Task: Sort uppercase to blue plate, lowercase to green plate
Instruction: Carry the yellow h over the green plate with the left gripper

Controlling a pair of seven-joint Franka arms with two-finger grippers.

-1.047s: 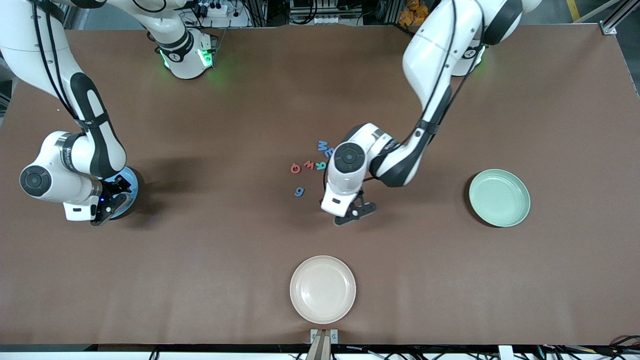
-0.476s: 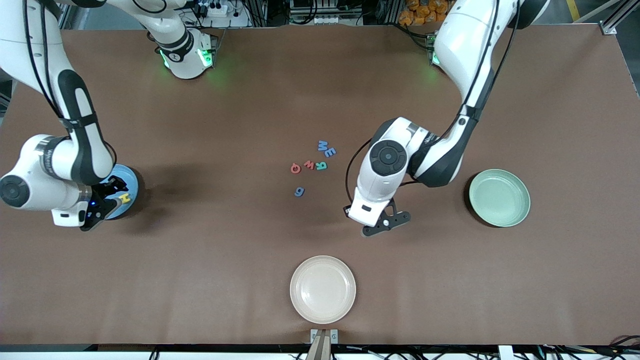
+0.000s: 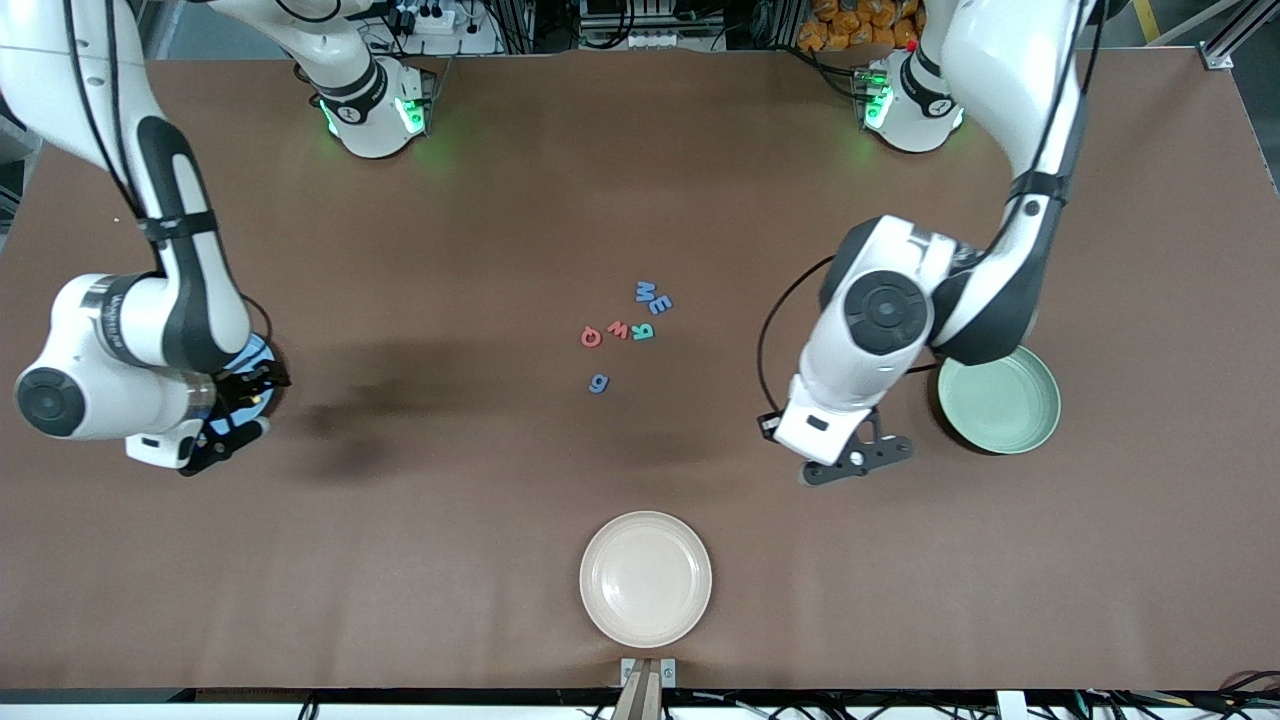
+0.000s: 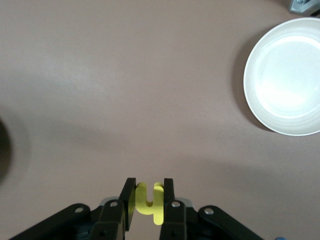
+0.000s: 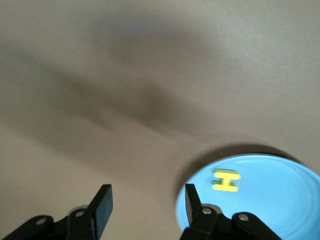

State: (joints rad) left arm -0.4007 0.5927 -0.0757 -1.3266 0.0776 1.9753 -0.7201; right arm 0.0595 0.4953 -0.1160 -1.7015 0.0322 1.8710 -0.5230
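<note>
My left gripper (image 4: 149, 199) is shut on a yellow h (image 4: 150, 202) and hangs over bare table beside the pale green plate (image 3: 1000, 400), which has nothing in it. In the front view the left gripper (image 3: 850, 450) sits under its white hand. My right gripper (image 5: 147, 205) is open with nothing between its fingers, over the rim of the blue plate (image 5: 270, 205). A yellow H (image 5: 226, 180) lies flat in that plate. The right arm covers most of the blue plate (image 3: 257, 352) in the front view. Mid-table lie a blue M (image 3: 645, 291), a blue E-like letter (image 3: 660, 304), a red Q (image 3: 591, 337), a red w (image 3: 618, 330), a teal R (image 3: 643, 332) and a blue g (image 3: 598, 383).
A cream plate (image 3: 645, 578) with nothing in it stands near the table's front edge, and it also shows as the cream plate (image 4: 285, 77) in the left wrist view. Bare brown table lies between the letters and each plate.
The left arm has swung from beside the letter cluster toward the green plate, carrying the yellow h. The right gripper has opened and the yellow H now lies in the blue plate.
</note>
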